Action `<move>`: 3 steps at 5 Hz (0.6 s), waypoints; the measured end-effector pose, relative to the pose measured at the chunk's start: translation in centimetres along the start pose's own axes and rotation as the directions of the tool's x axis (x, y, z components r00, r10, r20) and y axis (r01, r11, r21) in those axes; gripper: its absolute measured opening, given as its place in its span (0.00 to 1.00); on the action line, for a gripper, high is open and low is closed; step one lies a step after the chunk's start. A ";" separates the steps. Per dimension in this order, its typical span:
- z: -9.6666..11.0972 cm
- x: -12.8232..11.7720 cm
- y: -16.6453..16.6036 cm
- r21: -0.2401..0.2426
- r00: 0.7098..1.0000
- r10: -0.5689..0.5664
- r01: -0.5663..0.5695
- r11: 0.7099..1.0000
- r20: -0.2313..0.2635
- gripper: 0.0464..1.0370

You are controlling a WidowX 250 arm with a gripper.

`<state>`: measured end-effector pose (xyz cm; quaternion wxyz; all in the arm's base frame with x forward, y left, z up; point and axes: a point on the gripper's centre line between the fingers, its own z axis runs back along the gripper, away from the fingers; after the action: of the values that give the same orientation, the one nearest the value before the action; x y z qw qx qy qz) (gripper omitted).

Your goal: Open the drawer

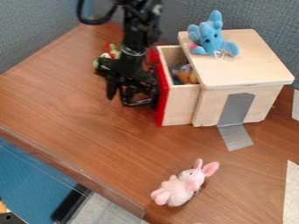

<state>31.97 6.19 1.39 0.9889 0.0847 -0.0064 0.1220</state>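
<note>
Fingers (111, 90) of the black two-finger gripper (123, 100) stand only partly open beside the red front (163, 96) of an open, pale wooden drawer (180, 105).

A brown bench (88, 144) with a wood grain is spreading across most of the camera view, its front edge slanting down from the left side toward the bottom. Toward the upper right, a pale wooden box (254, 65) is standing on it. A strip of grey tape (235, 136) is running down the box's near side and sticking to the bench just in front. Nearer the bottom, well apart from the box, a pink rabbit (178, 188) is lying with its ears pointing up and to the right. Farther back, left of the box, a small green and red toy (112, 52) is sitting partly hidden. Along the right edge, two whitish strips, a near one (291, 197) and a far one (296, 105), are lying apart.
</note>
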 end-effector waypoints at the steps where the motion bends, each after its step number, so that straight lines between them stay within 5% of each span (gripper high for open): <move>1: -0.4 -1.7 1.6 0.003 0.999 0.035 -0.035 0.999 -0.013 0.31; 2: -0.5 -2.6 2.8 0.013 0.999 0.044 -0.044 0.999 -0.025 0.38; 3: 0.1 -2.6 2.7 -0.001 1.000 0.021 -0.021 1.000 -0.016 0.69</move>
<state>28.76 8.07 1.86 0.9876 0.0832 0.0004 0.1332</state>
